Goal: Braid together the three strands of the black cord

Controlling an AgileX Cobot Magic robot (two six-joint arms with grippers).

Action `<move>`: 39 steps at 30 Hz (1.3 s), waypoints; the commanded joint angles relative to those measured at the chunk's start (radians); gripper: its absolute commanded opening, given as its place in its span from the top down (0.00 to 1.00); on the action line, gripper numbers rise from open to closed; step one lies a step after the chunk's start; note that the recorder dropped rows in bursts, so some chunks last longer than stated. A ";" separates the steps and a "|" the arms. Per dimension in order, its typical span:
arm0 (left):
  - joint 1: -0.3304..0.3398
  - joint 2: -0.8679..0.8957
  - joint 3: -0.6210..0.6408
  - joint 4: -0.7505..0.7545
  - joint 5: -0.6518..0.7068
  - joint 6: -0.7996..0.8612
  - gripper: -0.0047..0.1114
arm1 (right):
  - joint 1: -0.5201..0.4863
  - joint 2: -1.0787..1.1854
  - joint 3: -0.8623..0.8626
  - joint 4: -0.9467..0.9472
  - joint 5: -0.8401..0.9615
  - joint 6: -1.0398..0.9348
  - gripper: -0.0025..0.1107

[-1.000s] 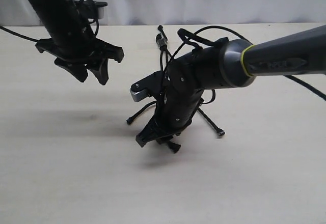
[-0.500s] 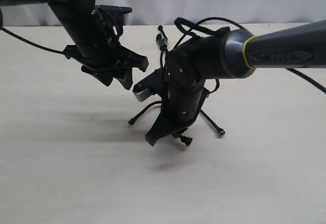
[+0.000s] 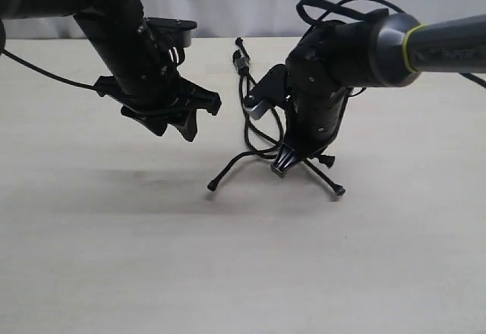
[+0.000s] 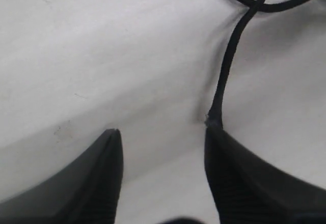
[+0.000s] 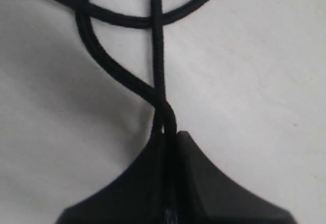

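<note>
The black cord (image 3: 241, 62) lies on the table with its bound end at the back. Its three strands loop forward under my right arm. One strand (image 3: 228, 171) runs out to a knobby tip at the front left, another (image 3: 326, 181) to a tip at the front right. My right gripper (image 3: 283, 165) (image 5: 166, 132) is shut on one strand (image 5: 155, 56) that crosses another just beyond its fingers. My left gripper (image 3: 176, 124) (image 4: 163, 132) hangs open to the left of the cord. In the left wrist view a strand end (image 4: 224, 76) reaches one fingertip (image 4: 239, 173).
The pale wooden table (image 3: 114, 258) stretches wide in front of both arms. Glossy arm cables (image 3: 342, 4) loop above the right arm. A thin cable (image 3: 38, 64) trails off the left arm toward the left edge. A white backdrop closes the back.
My right gripper has moved right and toward the back, drawing its strand along. The left arm swung right toward the cord, then stayed almost still.
</note>
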 commanded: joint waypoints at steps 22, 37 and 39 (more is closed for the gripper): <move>-0.023 0.116 0.004 -0.016 -0.078 0.000 0.56 | -0.128 0.106 0.028 0.826 0.095 -0.459 0.94; -0.103 0.220 0.004 -0.134 -0.060 0.090 0.56 | -0.130 0.106 0.061 0.895 0.092 -0.420 0.78; -0.091 0.207 0.004 -0.132 -0.046 0.090 0.56 | -0.130 0.092 0.061 0.895 0.092 -0.407 0.67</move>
